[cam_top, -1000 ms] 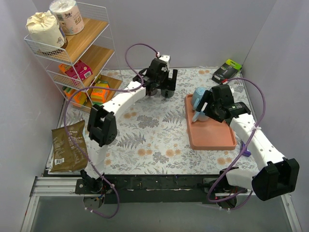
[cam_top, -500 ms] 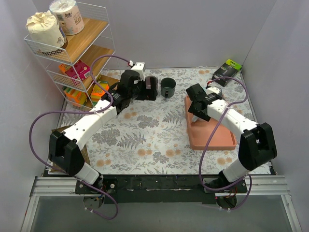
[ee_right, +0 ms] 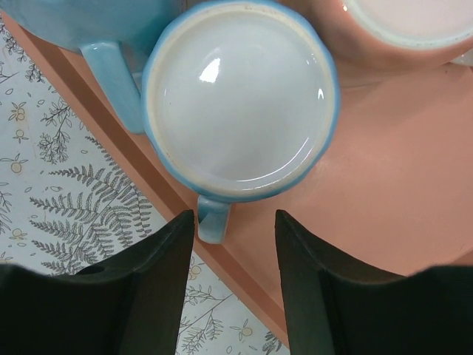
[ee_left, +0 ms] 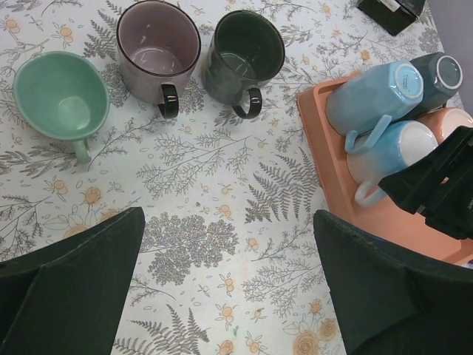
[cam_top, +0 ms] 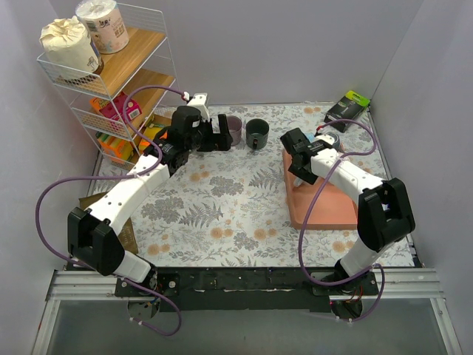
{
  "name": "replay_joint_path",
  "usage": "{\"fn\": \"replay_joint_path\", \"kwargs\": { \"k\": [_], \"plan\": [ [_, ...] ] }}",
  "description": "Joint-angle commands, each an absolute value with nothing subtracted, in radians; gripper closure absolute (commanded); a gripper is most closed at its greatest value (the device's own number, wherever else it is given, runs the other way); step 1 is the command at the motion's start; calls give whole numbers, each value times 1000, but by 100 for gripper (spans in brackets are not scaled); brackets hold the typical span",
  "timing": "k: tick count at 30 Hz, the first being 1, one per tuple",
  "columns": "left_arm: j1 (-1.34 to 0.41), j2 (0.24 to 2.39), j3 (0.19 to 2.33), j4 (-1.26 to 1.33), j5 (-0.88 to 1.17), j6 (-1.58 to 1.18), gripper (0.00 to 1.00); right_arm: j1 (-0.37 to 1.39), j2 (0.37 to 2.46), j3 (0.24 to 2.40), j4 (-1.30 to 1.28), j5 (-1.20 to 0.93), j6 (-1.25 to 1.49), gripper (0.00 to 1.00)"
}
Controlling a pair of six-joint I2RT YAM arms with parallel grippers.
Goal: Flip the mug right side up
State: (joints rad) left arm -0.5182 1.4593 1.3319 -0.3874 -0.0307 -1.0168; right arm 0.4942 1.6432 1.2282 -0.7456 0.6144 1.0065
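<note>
Top external: floral tablecloth [cam_top: 222, 203] between pale walls [cam_top: 295, 44], wire shelf [cam_top: 140, 46] at ten o'clock, orange tray [cam_top: 332, 212] at three; left gripper [ee_left: 229, 218] spread and right gripper [ee_right: 234, 214] half open, both empty.

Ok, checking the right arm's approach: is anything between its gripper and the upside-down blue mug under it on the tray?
Nothing visible does. The half-open right gripper looks down at a slant on the blue mug, handle towards the fingers. A second blue mug and a peach mug crowd its far side on the tray.
</note>
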Motion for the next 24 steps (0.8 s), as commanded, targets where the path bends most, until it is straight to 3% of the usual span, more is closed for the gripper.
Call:
{"fn": "replay_joint_path", "kwargs": {
  "k": [1,14,21,24],
  "plan": [
    [-500,1424,1345,-374,-2,-1040,2,499,1655,1238,-739,646,1054,46],
    [-474,1425,1321,-364,48,-1066,2,499,1689,1218,-710,634,1058,50],
    [-472,1427,1315,-364,58,-1072,2,499,1684,1206,-695,634,1057,69],
    [-469,1427,1313,-362,63,-1080,2,499,1677,1195,-687,630,1049,83]
  ]
}}
